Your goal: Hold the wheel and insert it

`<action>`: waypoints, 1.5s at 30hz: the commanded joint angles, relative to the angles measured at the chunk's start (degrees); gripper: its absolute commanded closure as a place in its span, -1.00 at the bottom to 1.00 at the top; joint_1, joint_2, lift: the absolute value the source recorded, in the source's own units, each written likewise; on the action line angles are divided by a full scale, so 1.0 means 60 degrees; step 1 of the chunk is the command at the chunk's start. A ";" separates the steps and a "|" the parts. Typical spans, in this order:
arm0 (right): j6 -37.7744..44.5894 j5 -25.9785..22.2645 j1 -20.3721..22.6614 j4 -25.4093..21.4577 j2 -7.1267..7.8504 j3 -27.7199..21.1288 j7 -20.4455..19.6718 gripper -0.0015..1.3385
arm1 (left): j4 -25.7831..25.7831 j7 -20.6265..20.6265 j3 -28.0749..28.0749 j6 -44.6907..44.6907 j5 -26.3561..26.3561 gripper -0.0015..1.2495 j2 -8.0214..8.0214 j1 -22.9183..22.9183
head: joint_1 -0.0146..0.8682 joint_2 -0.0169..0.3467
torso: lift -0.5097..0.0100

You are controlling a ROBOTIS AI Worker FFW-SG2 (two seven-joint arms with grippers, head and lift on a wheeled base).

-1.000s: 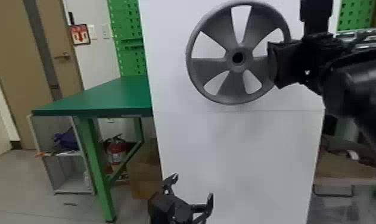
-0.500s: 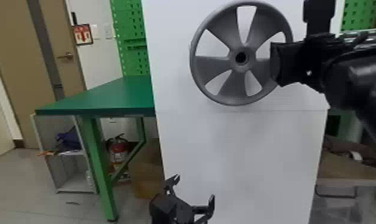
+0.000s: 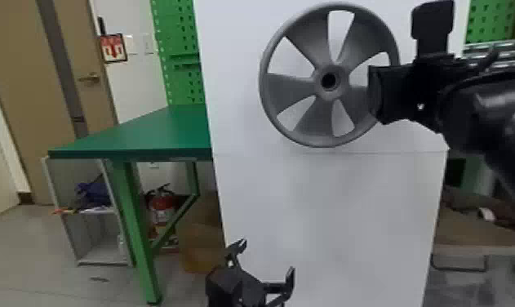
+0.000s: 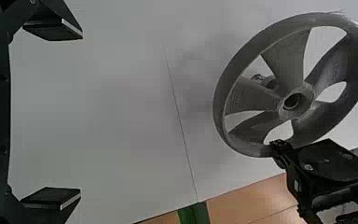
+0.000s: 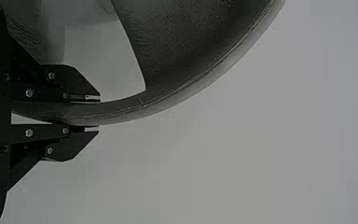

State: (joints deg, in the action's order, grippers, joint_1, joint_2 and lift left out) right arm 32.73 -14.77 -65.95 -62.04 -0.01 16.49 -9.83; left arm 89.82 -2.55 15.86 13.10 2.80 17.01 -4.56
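In the head view the grey spoked wheel [image 3: 297, 90] is held up facing the camera, in front of a white panel [image 3: 325, 212]. My right gripper [image 3: 376, 94] is shut on its right-hand rim. The right wrist view has the wheel's rim [image 5: 168, 100] pinched between the two fingers of the right gripper [image 5: 98, 113]. Low in the head view, my left gripper [image 3: 266, 255] stands open below the wheel, apart from it. In the left wrist view nothing lies between the spread fingers of the left gripper [image 4: 81, 116], and the wheel [image 4: 247, 95] is farther off. A small dark part [image 4: 261, 80] shows behind its spokes.
A green table [image 3: 146, 130] stands left of the white panel, with a shelf unit [image 3: 85, 228] and a fire extinguisher [image 3: 161, 208] under and beside it. Cardboard [image 3: 472, 228] lies at the panel's lower right.
The room and panel have shifted slightly right in the head view. The wheel has moved a little right with them, still held by my right gripper, and the left gripper stays open.
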 commanded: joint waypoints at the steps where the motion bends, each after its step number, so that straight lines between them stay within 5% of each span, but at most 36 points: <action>1: -0.0034 0.0016 0.0078 -0.0001 -0.0007 -0.0039 -0.1965 0.73 | 0.0000 0.0014 0.0009 0.0000 0.0046 -0.84 0.0050 -0.0002 | -0.19 0.80 | -0.90; 13: -0.0166 -0.0028 0.0181 -0.0119 -0.0007 0.0254 -0.2551 0.73 | 0.0000 0.0058 0.0023 0.0000 0.0046 -0.84 0.0124 -0.0002 | -0.19 0.80 | -0.90; 27: 0.0083 0.0016 0.0327 -0.0148 -0.0007 0.0532 -0.4030 0.73 | 0.0000 0.0336 0.0302 0.0000 0.0193 -0.84 0.0446 -0.0002 | -0.19 0.80 | -0.90; 45: 0.0083 0.0411 0.0357 -0.0294 -0.0007 0.0708 -0.4133 0.73 | 0.0000 0.0541 0.0507 -0.0015 0.0266 -0.84 0.0651 -0.0090 | -0.19 0.80 | -0.90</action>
State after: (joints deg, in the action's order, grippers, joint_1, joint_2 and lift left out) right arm 33.24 -12.62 -63.88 -63.95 -0.01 20.87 -18.68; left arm 89.82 0.34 18.68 13.01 4.13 20.77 -5.03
